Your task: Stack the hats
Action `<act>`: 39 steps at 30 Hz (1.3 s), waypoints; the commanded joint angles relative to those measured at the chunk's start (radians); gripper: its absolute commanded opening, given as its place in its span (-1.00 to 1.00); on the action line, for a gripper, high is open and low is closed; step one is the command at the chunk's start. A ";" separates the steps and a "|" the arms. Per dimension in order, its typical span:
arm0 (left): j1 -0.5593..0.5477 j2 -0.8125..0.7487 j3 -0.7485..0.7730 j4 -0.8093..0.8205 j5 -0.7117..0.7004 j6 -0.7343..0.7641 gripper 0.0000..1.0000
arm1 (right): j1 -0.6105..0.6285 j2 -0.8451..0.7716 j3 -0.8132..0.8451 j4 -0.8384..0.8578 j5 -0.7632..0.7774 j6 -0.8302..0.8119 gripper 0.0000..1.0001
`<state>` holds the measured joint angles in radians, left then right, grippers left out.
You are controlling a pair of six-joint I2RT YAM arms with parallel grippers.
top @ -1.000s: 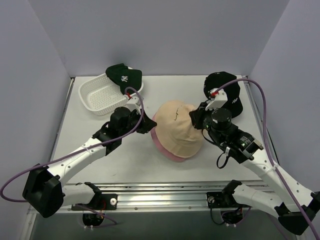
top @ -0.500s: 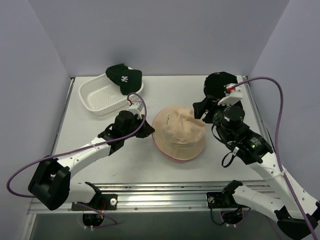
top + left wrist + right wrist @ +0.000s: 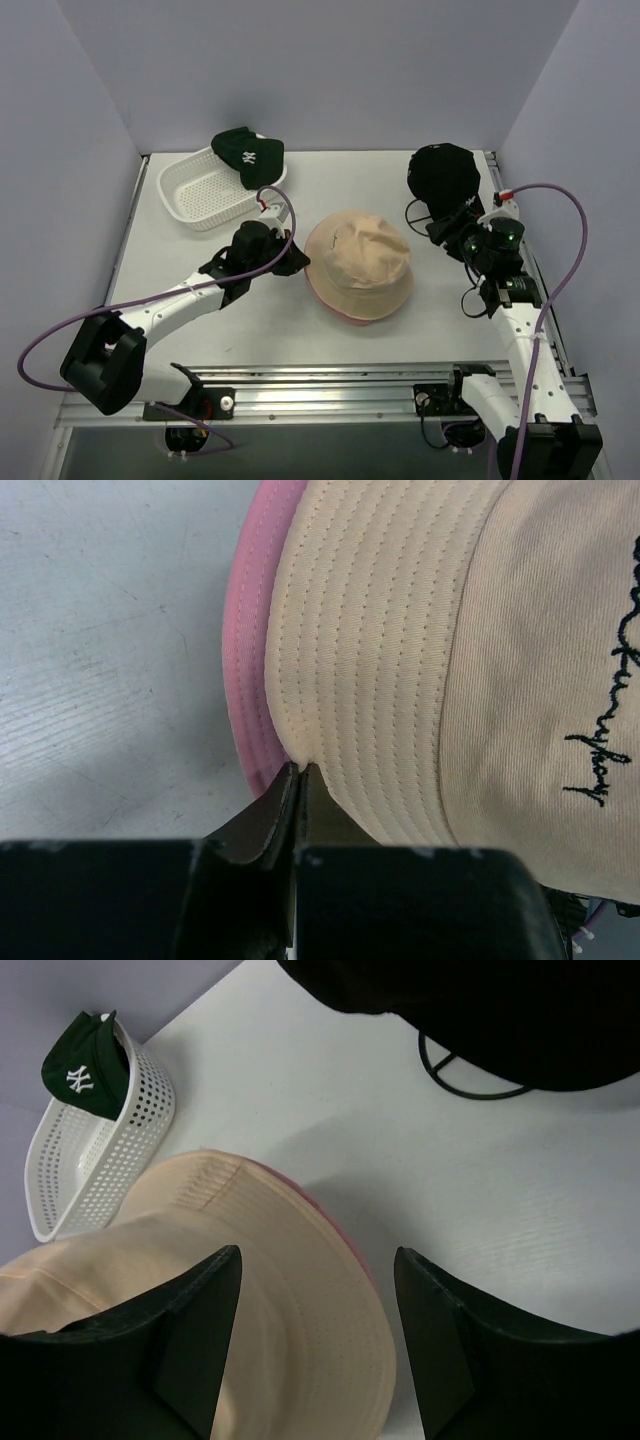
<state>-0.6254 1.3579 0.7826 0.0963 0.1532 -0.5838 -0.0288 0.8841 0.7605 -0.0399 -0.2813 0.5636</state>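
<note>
White table (image 3: 250, 330) under lilac walls; left gripper (image 3: 300, 772), jaws together, touches its tips to the stitched brim of the tan bucket hat (image 3: 358, 258); right gripper (image 3: 315, 1255), jaws apart and empty, hangs just right of it; we judge it already stacked on the pink bucket hat (image 3: 250, 680) mid-table; next calls for grasping the right brim of the tan bucket hat; tan crown soft, creased, script-embroidered.

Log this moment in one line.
tan bucket hat on pink bucket hat; left gripper shut at brim; right gripper open, empty; black cap, green cap unstacked
</note>
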 commanded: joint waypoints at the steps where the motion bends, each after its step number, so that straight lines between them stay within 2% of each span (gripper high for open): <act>1: 0.010 0.004 0.030 0.019 -0.024 0.015 -0.95 | -0.058 -0.030 -0.094 0.153 -0.218 0.048 0.16; 6: 0.010 0.010 0.026 0.020 -0.027 0.015 -0.95 | -0.115 -0.056 -0.266 0.286 -0.289 0.100 0.09; 16: 0.006 0.026 0.027 0.042 -0.018 0.007 -0.95 | -0.117 -0.146 -0.493 0.466 -0.282 0.280 0.10; 23: -0.002 0.020 0.024 0.040 -0.024 0.006 -0.95 | -0.117 -0.163 -0.573 0.525 -0.266 0.357 0.11; 31: -0.013 0.026 0.023 0.048 -0.030 -0.002 -0.95 | -0.114 -0.103 -0.645 0.695 -0.300 0.424 0.11; 39: -0.020 0.030 0.024 0.054 -0.041 -0.008 -0.95 | -0.077 -0.079 -0.693 0.831 -0.259 0.490 0.09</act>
<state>-0.6399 1.3808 0.7826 0.1177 0.1337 -0.5919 -0.1234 0.7979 0.0834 0.6556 -0.5537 1.0088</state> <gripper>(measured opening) 0.033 0.551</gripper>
